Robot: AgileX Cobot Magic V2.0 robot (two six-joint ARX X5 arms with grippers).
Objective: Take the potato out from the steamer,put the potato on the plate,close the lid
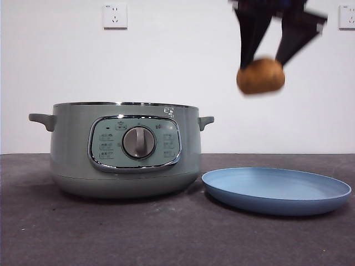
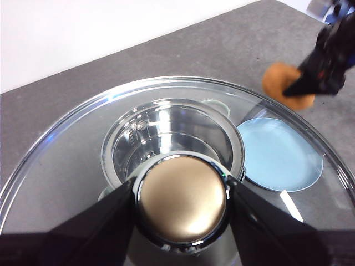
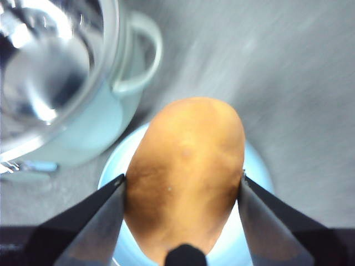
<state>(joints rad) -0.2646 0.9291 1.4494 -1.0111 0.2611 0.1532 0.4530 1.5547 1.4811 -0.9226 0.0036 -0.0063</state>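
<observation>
Now, in the front view, the right gripper (image 1: 260, 69) is carrying the potato (image 1: 260, 76) high above the plate (image 1: 276, 190), beside the open steamer (image 1: 123, 149). From the left wrist, the left gripper (image 2: 182, 200) is clamping the lid (image 2: 83, 160) by its knob over the pot. From the right wrist, jaws are pinching the potato directly over the plate. Judged next: lowering and releasing gently, then closing the lid.

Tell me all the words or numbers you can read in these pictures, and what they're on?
None can be read.
Steamer control panel: small labels on the buttons around the dial, too small to read.
Steamer rim: a little mark, too small to read.
Potato, plate, lid: no writing seen.
</observation>
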